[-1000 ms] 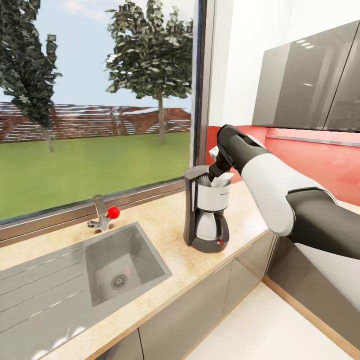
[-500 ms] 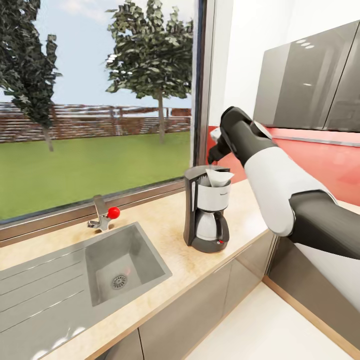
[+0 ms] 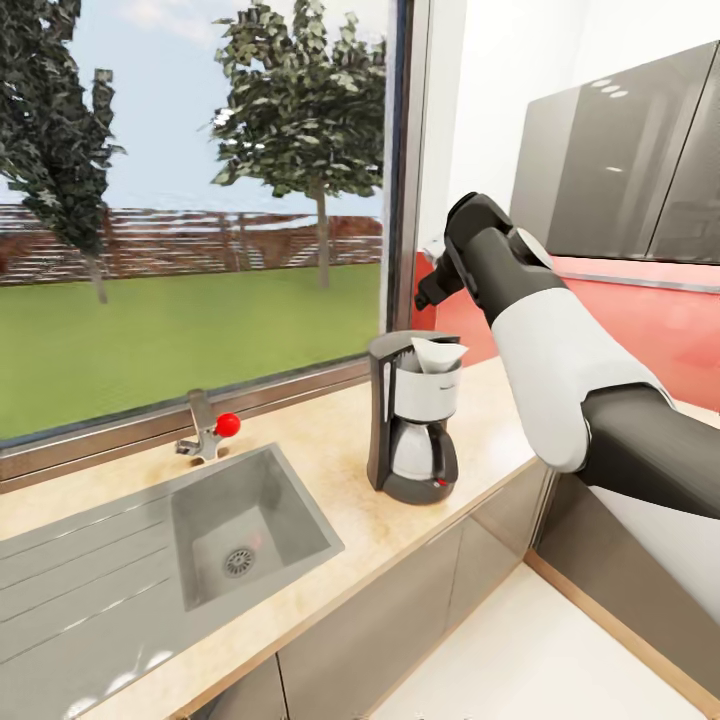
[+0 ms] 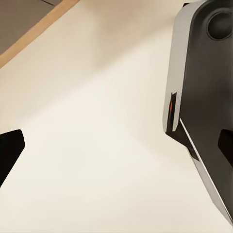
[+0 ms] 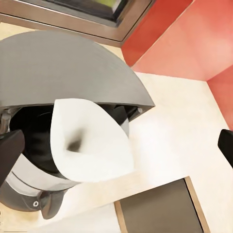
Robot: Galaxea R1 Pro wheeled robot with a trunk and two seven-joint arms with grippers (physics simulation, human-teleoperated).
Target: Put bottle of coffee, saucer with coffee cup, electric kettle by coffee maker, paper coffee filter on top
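Note:
The grey and black coffee maker stands on the beige countertop just right of the sink. A white paper coffee filter sits in its open top, cone mouth tilted up. My right gripper hangs open a short way above and behind the machine, apart from the filter. In the right wrist view, the filter lies in the coffee maker's basket between my spread right gripper fingertips, well below them. My left gripper is open and empty over the floor.
A steel sink with a red-knobbed faucet lies left of the machine. A large window runs behind the counter. Red backsplash and grey upper cabinets stand at the right. My own base shows over the cream floor.
My right gripper has let go of the filter and risen from the coffee maker's top. The filter stays seated in the machine.

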